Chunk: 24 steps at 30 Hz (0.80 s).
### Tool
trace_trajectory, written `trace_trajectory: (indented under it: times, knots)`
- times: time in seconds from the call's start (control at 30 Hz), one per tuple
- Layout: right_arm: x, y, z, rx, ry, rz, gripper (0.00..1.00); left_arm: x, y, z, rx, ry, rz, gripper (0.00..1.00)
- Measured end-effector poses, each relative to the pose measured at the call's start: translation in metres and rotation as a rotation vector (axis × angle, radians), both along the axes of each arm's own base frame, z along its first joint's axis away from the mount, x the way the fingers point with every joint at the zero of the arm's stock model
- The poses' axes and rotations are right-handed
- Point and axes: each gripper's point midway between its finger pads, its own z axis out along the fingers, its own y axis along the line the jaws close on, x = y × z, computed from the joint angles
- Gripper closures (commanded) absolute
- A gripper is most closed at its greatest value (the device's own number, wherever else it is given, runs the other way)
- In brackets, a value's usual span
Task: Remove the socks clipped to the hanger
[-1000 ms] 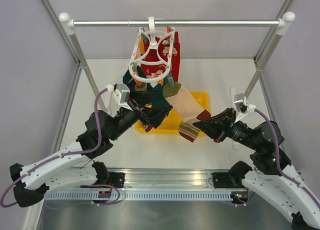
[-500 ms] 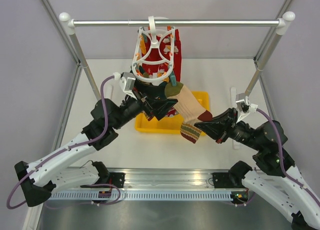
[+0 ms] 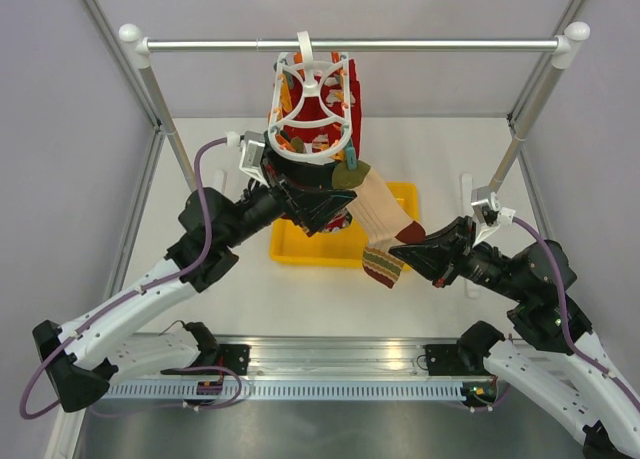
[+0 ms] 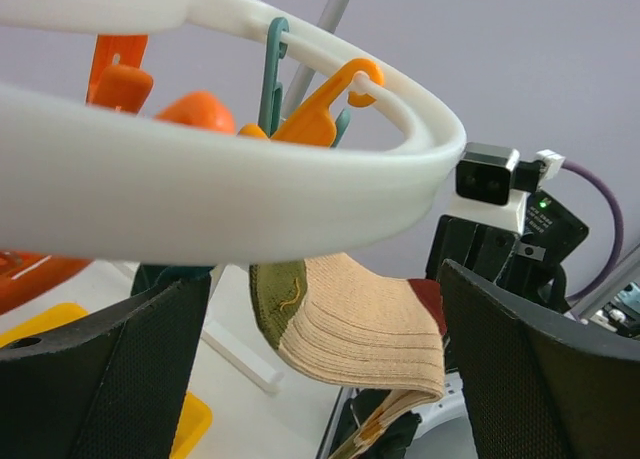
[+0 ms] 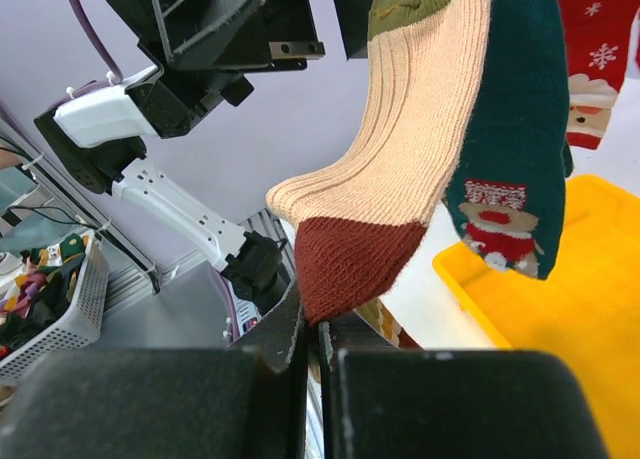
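No sock looked freed yet from the white plastic oval hanger.
Right gripper pinched the beige ribbed sock at its heel; left gripper gaped near its teal peg.

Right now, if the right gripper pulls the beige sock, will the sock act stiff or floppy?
Probably floppy: the beige sock curves between the hanger and the right gripper. Likely stretchy, judging by its ribbed knit. The hanger may swing, hanging by one hook.
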Motion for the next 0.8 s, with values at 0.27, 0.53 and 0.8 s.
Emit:
trace_trajectory:
  times: [0.27, 0.53, 0.8]
  knots:
    - [0.0, 0.0, -0.002, -0.006, 0.005, 0.002, 0.99, -0.001, 0.003, 0.014, -0.054, -0.008, -0.051, 0.12]
    - [0.0, 0.0, -0.002, -0.006, 0.006, 0.003, 0.99, -0.007, -0.001, 0.022, -0.097, -0.015, -0.114, 0.12]
    - [-0.001, 0.0, -0.002, -0.007, 0.006, 0.004, 0.99, -0.013, 0.001, 0.017, -0.099, -0.021, -0.135, 0.05]
